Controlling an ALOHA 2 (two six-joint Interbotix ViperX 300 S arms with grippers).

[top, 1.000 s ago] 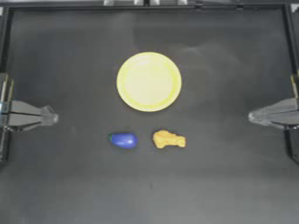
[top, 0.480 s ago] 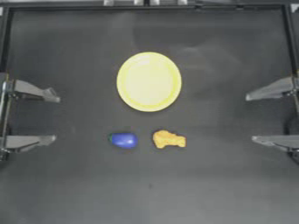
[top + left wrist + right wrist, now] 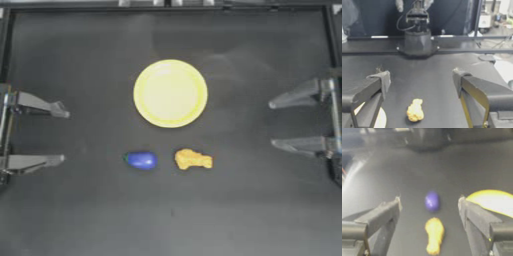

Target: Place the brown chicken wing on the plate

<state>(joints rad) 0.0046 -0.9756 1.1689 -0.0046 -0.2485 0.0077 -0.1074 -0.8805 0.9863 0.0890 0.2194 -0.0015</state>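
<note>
So the small lumpy golden-orange brown chicken wing (image 3: 193,159) sits on the dark bench (image 3: 87,215), loose and untouched, roughly midway between the two end effectors and a bit nearer the right one. My guess is it's a light, stiff plastic toy, so no worry about crushing it, but the bumpy, uneven outline could let it twist or pop out if the jaws catch a knob. I'd pinch across its narrower middle rather than end to end. The right end effector (image 3: 272,125) is at the right side, already moving inward with jaws spread wide, and in its wrist view the wing (image 3: 434,235) lies straight ahead between them. The left end effector (image 3: 64,135) is parked at the left side, also wide open and holding nothing. The thing to watch is the small rounded blue piece (image 3: 141,160) just beside the wing, on the side away from the right end effector, with a slim gap, so a sloppy approach could nudge it. The large round pale-yellow plate (image 3: 170,93) lies near the wing, apart from it, with nothing on it and nothing in between.
</note>
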